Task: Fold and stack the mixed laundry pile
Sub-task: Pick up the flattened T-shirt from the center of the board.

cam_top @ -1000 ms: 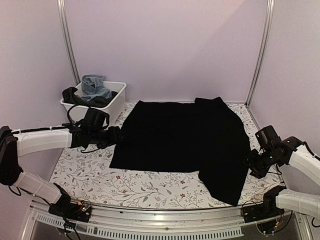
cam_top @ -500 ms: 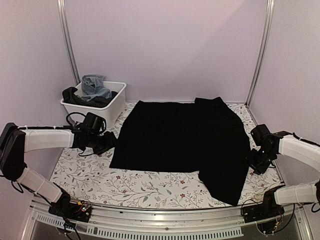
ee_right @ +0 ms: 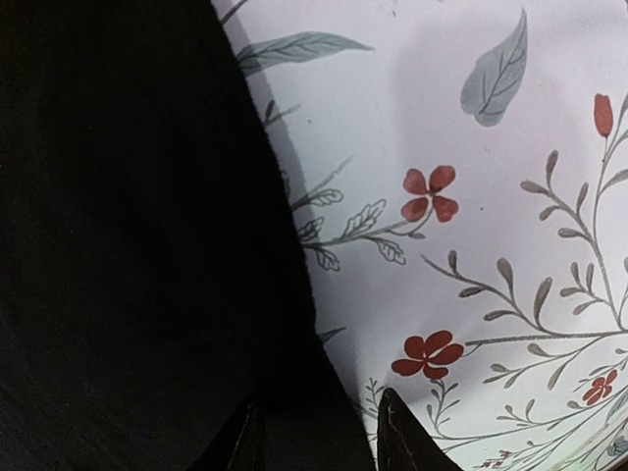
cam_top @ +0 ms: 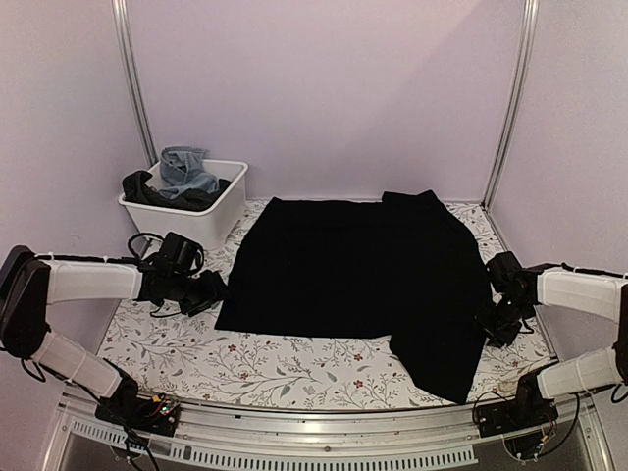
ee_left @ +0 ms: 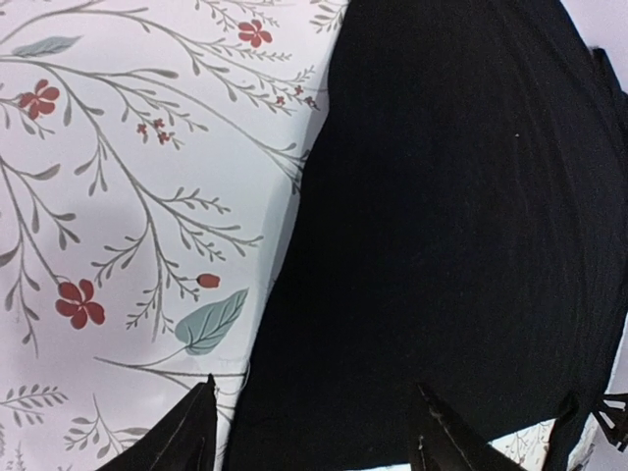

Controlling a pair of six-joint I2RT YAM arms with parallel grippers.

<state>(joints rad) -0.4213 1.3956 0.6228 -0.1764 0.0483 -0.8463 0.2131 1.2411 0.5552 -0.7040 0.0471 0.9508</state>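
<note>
A large black cloth (cam_top: 363,275) lies spread flat on the floral table. My left gripper (cam_top: 218,290) is low at the cloth's left edge, near its near-left corner. In the left wrist view its jaws (ee_left: 314,432) are open and straddle the cloth's edge (ee_left: 451,196). My right gripper (cam_top: 488,320) is low at the cloth's right edge. In the right wrist view its jaws (ee_right: 319,437) are open with the cloth's edge (ee_right: 128,245) between them. Light blue jeans (cam_top: 186,169) and dark clothes (cam_top: 145,188) sit in the bin.
A white plastic bin (cam_top: 221,208) stands at the back left. Metal frame posts (cam_top: 132,78) rise at the back corners and purple walls close the sides. A metal rail (cam_top: 314,446) runs along the near edge. Bare floral table (cam_top: 294,358) shows in front of the cloth.
My left gripper has slid toward me along the cloth's left edge and lowered. My right gripper has moved in and down onto the cloth's right edge. The cloth has not moved.
</note>
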